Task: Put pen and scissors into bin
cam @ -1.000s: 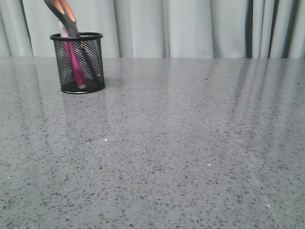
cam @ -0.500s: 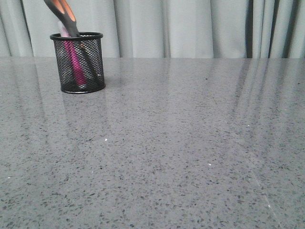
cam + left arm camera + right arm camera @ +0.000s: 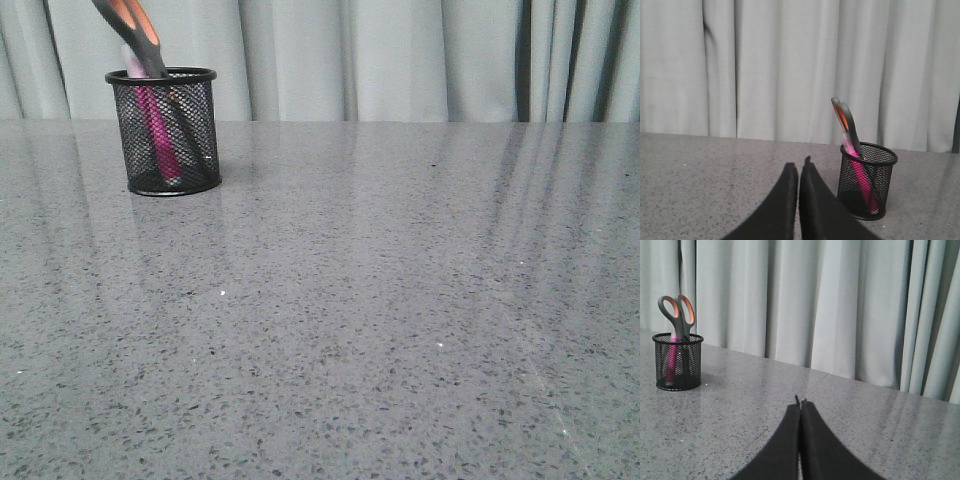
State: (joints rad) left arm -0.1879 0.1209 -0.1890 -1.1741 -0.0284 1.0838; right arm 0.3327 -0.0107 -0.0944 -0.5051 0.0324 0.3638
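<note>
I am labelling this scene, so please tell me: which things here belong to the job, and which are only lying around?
Belonging to the job:
- bin
- pen, standing inside the bin
- scissors, blades down in the bin, handles above the rim

Only around:
- table
- curtain behind it
No loose items show.

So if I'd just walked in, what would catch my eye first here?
Probably the black mesh pen cup at the far left of the grey speckled table, with a bright pink pen inside and scissors poking out, handles up. Next, the pale curtain behind, and each wrist view's black gripper, left and right, shut and empty.
</note>
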